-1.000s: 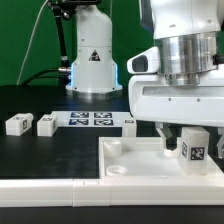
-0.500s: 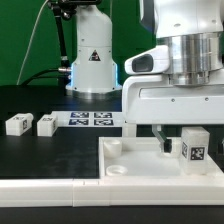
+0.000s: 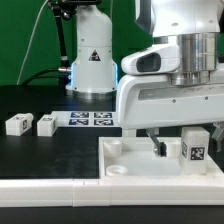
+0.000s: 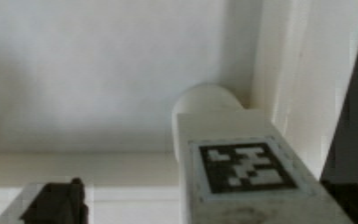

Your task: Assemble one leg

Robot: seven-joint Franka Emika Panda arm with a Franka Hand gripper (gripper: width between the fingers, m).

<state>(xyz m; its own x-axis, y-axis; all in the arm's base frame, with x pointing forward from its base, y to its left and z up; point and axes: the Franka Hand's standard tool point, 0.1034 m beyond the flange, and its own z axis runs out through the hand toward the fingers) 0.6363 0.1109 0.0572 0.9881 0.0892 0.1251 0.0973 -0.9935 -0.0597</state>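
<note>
One leg [image 3: 197, 146], a small white block with a black-and-white tag, stands upright in the right corner of the large white tray-like piece [image 3: 125, 168]. My gripper [image 3: 180, 150] hangs low over that corner with its jaws open. The leg stands between them, close to one finger and well apart from the other dark finger [image 3: 157, 148]. In the wrist view the leg [image 4: 238, 165] rises between the dark fingertips [image 4: 55, 205], against the tray's corner wall. My gripper [image 4: 202, 208] is not closed on it.
Two more legs [image 3: 16, 124] [image 3: 45, 124] lie on the black table at the exterior view's left. A third [image 3: 128, 122] lies by the marker board [image 3: 90, 119]. The arm's base [image 3: 92, 60] stands behind.
My gripper has shifted a little toward the exterior view's left. The leg has stayed standing in the tray's corner.
</note>
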